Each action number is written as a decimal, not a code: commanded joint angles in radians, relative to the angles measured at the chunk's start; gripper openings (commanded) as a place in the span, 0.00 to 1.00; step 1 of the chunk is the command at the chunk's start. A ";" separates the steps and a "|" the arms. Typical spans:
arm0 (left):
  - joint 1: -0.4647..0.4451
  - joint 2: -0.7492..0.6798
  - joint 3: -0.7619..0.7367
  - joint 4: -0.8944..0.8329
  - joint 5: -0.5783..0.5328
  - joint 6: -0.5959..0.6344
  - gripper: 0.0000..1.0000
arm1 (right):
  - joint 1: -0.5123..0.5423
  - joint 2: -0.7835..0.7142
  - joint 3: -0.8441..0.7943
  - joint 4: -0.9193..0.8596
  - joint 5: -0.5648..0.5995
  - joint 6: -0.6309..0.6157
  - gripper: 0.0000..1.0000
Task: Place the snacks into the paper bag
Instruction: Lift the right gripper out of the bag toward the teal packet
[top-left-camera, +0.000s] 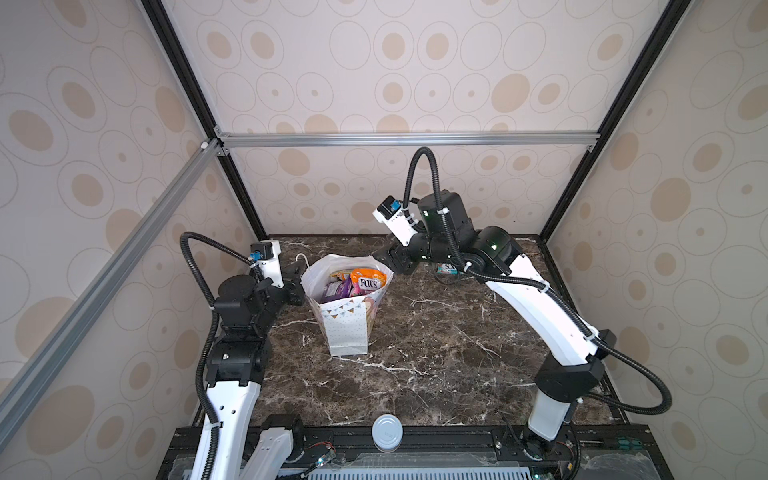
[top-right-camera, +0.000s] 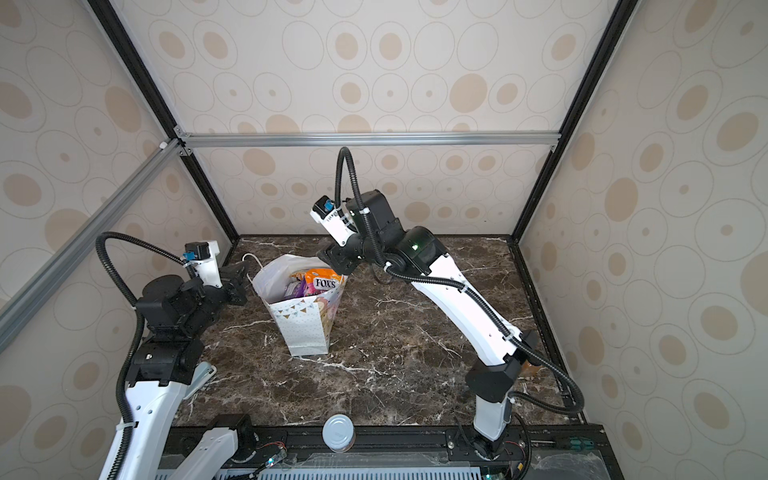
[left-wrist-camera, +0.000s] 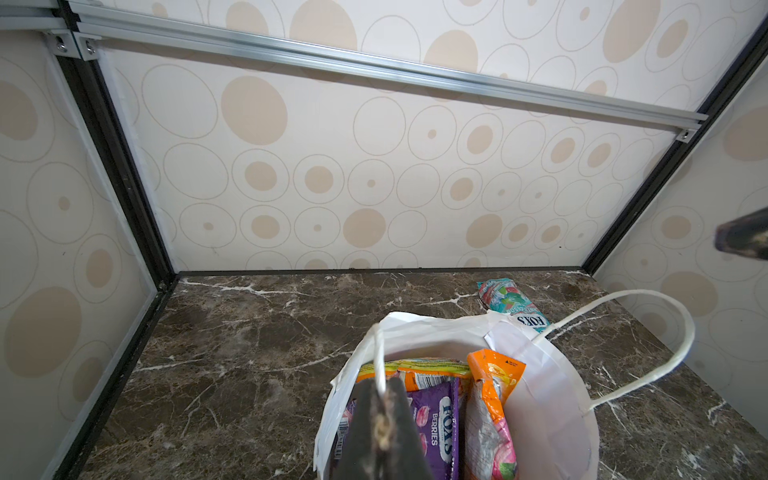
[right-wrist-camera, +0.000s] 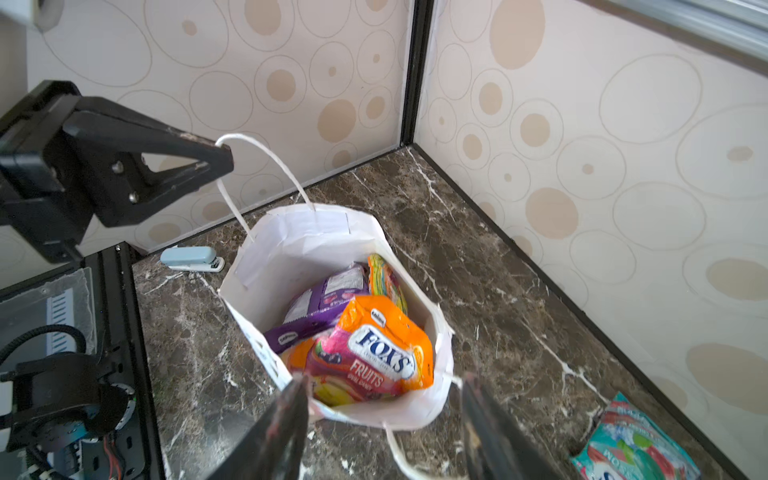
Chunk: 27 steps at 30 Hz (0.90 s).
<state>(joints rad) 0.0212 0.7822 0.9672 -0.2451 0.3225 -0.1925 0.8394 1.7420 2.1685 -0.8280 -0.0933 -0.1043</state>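
The white paper bag (top-left-camera: 347, 328) (top-right-camera: 305, 328) stands upright left of the table's middle, mouth open. Inside it are several snacks, with an orange FOX'S packet (top-left-camera: 368, 280) (right-wrist-camera: 382, 349) on top and a purple one (left-wrist-camera: 440, 415) beside it. My left gripper (top-left-camera: 298, 274) (left-wrist-camera: 384, 386) is shut on the bag's left cord handle (left-wrist-camera: 377, 357) (right-wrist-camera: 257, 149), holding it up. My right gripper (top-left-camera: 388, 259) (right-wrist-camera: 384, 380) hangs open just over the bag's right rim, nothing between its fingers. A teal snack packet (top-left-camera: 446, 269) (left-wrist-camera: 511, 303) (right-wrist-camera: 636, 444) lies flat on the table behind the right arm.
A white round cap (top-left-camera: 387, 432) (top-right-camera: 338, 432) sits at the table's front edge. A light-blue stapler (right-wrist-camera: 193, 258) lies by the left arm's base. A small amber-brown object (top-right-camera: 530, 368) rests near the right wall. Patterned walls close in the back and both sides.
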 joint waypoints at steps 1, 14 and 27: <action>0.006 -0.021 0.016 0.065 -0.014 0.016 0.00 | -0.003 -0.125 -0.142 0.120 0.059 0.050 0.60; 0.006 -0.023 0.010 0.070 -0.042 0.015 0.00 | -0.115 -0.536 -0.660 0.309 0.213 0.220 0.61; 0.006 -0.017 0.009 0.074 -0.028 0.014 0.00 | -0.456 -0.600 -0.967 0.411 -0.007 0.430 0.62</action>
<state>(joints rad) 0.0216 0.7784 0.9596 -0.2405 0.2878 -0.1925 0.4320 1.1271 1.2350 -0.4728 -0.0139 0.2584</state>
